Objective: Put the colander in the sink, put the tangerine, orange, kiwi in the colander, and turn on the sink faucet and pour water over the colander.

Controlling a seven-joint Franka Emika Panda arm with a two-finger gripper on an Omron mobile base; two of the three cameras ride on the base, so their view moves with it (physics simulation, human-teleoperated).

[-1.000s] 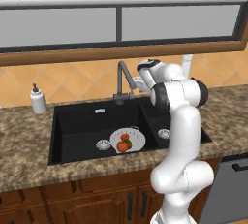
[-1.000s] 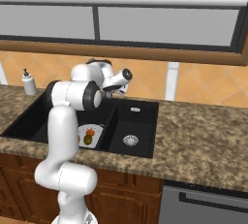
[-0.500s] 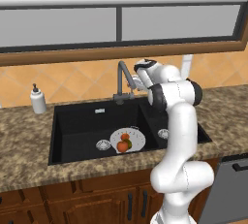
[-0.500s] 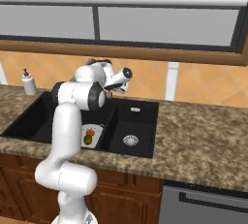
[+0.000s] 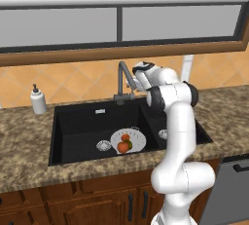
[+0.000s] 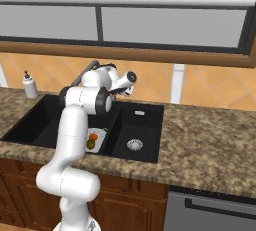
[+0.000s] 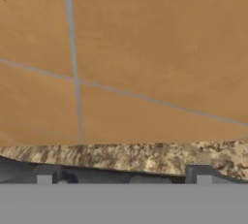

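The white colander (image 5: 138,140) sits in the wide basin of the black sink (image 5: 78,126), beside its drain. Inside it lie two round orange fruits, the tangerine and the orange (image 5: 122,147), which I cannot tell apart, and the green kiwi (image 6: 91,145). The dark faucet (image 5: 121,79) rises behind the basins. I see no water at its spout. My gripper (image 5: 133,85) is raised right beside the faucet, pointing at the tiled wall. In the hand view the gripper (image 7: 124,181) is open, its fingertips (image 7: 44,180) wide apart with nothing between them.
A white soap dispenser (image 5: 38,100) stands on the granite counter (image 5: 29,141) left of the sink. The narrower basin with its drain (image 6: 134,145) lies to the right. An orange tiled backsplash (image 7: 145,48) and a window are behind. A dishwasher front (image 6: 215,210) is lower right.
The hand has edged slightly left, closer to the faucet. The colander and fruits have stayed put. The jaws remain open.
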